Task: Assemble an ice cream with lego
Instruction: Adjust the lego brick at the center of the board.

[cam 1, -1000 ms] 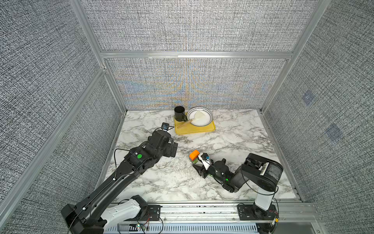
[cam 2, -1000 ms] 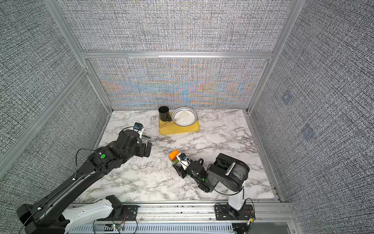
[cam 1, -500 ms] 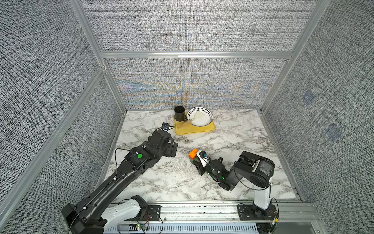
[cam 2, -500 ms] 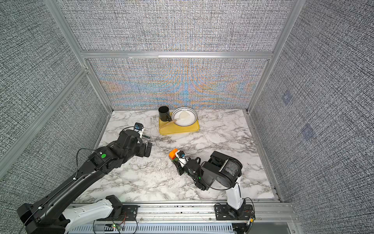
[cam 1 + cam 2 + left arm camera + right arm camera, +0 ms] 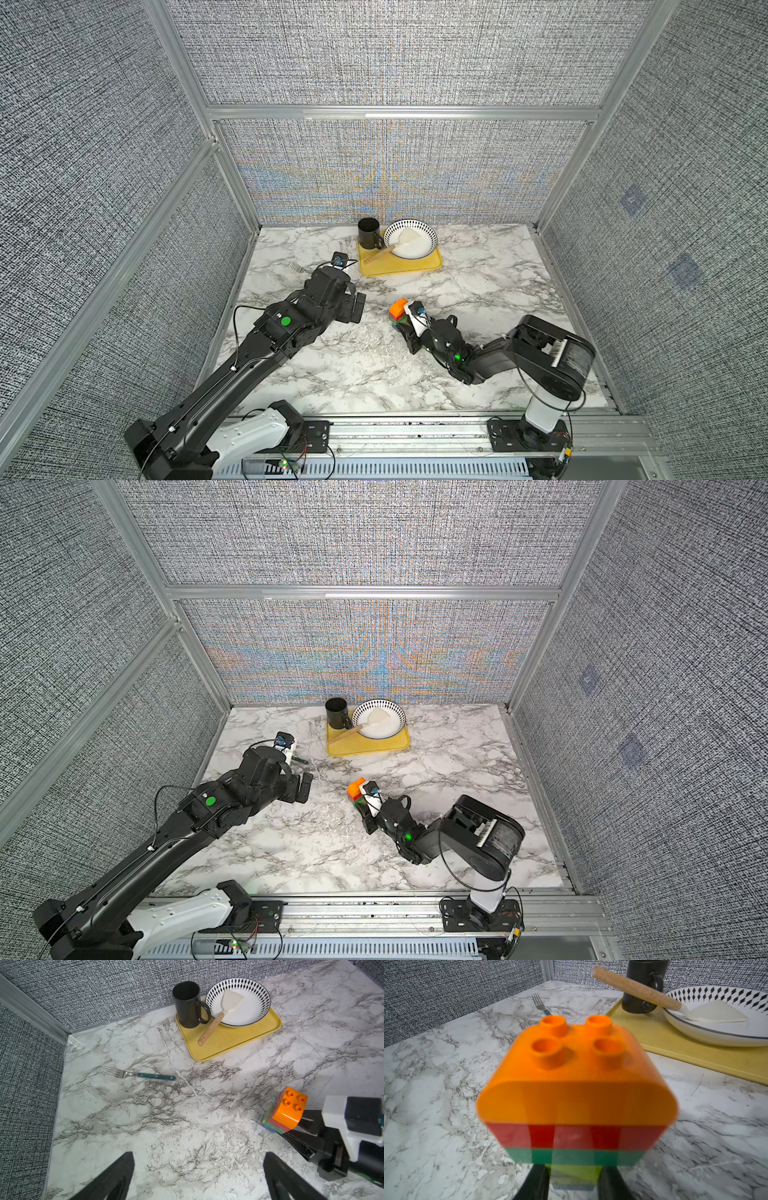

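The ice cream [image 5: 398, 309] [image 5: 355, 789] stands mid-table as a stack of lego. Its rounded orange top [image 5: 577, 1084] sits over a red layer [image 5: 577, 1136] and a dark green layer [image 5: 575, 1156], with a narrow lime-green and blue stem [image 5: 573, 1173] below. My right gripper [image 5: 573, 1177] [image 5: 405, 330] lies low on the table, shut on that stem, one black finger on each side. My left gripper [image 5: 197, 1159] [image 5: 354, 308] hovers to the left of the stack, open, with only marble between its fingers.
A yellow tray [image 5: 415, 268] at the back holds a black mug [image 5: 368, 237] and a patterned bowl [image 5: 428, 237] with a wooden-handled spatula [image 5: 209, 1030]. A fork [image 5: 137, 1075] lies on the marble behind my left gripper. Fabric walls enclose three sides.
My right gripper's jaws have closed onto the stem of the stack, and the right arm has shifted its pose a little. The stack has shifted a little toward the back, and the left arm stays in place.
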Action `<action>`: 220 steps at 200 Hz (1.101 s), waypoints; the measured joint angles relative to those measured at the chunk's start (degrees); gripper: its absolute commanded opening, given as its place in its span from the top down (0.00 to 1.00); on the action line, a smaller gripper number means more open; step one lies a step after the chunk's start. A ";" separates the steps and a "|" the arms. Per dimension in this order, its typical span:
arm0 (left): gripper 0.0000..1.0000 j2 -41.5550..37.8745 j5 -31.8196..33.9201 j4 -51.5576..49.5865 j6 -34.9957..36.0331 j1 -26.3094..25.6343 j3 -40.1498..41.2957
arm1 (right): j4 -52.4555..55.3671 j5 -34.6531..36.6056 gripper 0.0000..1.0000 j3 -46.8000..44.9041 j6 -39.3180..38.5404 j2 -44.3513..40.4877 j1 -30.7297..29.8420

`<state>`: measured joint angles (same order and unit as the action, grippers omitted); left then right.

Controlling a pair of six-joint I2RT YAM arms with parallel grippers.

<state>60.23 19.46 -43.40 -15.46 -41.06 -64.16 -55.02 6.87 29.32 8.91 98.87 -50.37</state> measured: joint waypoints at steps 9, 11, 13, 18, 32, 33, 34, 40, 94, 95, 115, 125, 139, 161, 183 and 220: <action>0.00 -0.07 -0.15 0.00 -0.02 0.00 0.00 | 5.22 0.11 0.93 2.08 0.39 -1.79 0.24; 0.00 -0.07 -0.15 0.00 -0.02 0.00 0.00 | 6.73 0.11 0.94 2.71 0.46 -2.29 0.33; 0.00 -0.07 -0.15 0.00 -0.02 0.00 0.00 | 7.74 0.09 0.94 3.13 0.55 -2.62 0.39; 0.00 -0.07 -0.15 0.00 -0.04 0.00 0.00 | 10.88 0.07 0.95 4.33 0.98 -3.54 0.59; 0.00 -0.11 -0.33 0.00 -0.13 0.02 0.00 | 20.20 0.02 0.95 7.19 2.21 -6.25 0.98; 0.00 -0.11 -0.37 0.00 -0.15 0.02 0.00 | 20.70 0.02 0.95 7.32 2.32 -6.43 1.03; 0.00 -0.11 -0.46 0.00 -0.17 0.02 0.00 | 21.70 0.02 0.95 7.52 2.47 -6.75 1.07; 0.00 -0.15 -0.59 0.00 -0.17 0.04 0.00 | 25.31 -0.24 0.95 8.22 3.13 -8.04 1.29; 0.00 -0.55 -1.70 -0.02 -0.46 0.07 -0.11 | 61.09 -3.02 1.00 19.76 10.73 -14.58 4.96; 0.00 -0.55 -1.73 -0.02 -0.48 0.07 -0.11 | 61.59 -3.10 1.00 19.93 10.88 -14.64 5.11; 0.00 -0.50 -3.21 0.00 -0.61 0.07 -0.20 | 71.97 -6.73 1.00 23.19 13.73 -15.78 8.79; 0.00 -0.52 -3.82 0.00 -0.59 0.07 -0.20 | 76.35 -8.22 1.00 24.61 14.38 -15.82 10.10; 0.00 -0.61 -4.63 0.00 -0.59 0.07 -0.20 | 81.83 -10.19 1.00 26.91 14.43 -15.04 11.17; 0.00 -0.85 -5.97 0.00 -0.59 0.07 -0.20 | 88.02 -11.87 1.00 29.55 13.49 -11.74 12.17; 0.00 -0.94 -7.37 -0.02 -0.59 0.07 -0.20 | 92.98 -13.38 1.00 30.93 12.46 -8.15 12.81; 0.00 -1.42 -9.09 -0.02 -0.61 0.13 -0.20 | 97.98 -13.84 1.00 35.56 10.86 -1.66 12.94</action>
<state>58.81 10.37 -43.42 -16.08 -40.93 -64.36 42.96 -6.96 64.88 19.77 97.21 -37.43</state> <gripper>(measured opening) 0.997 0.315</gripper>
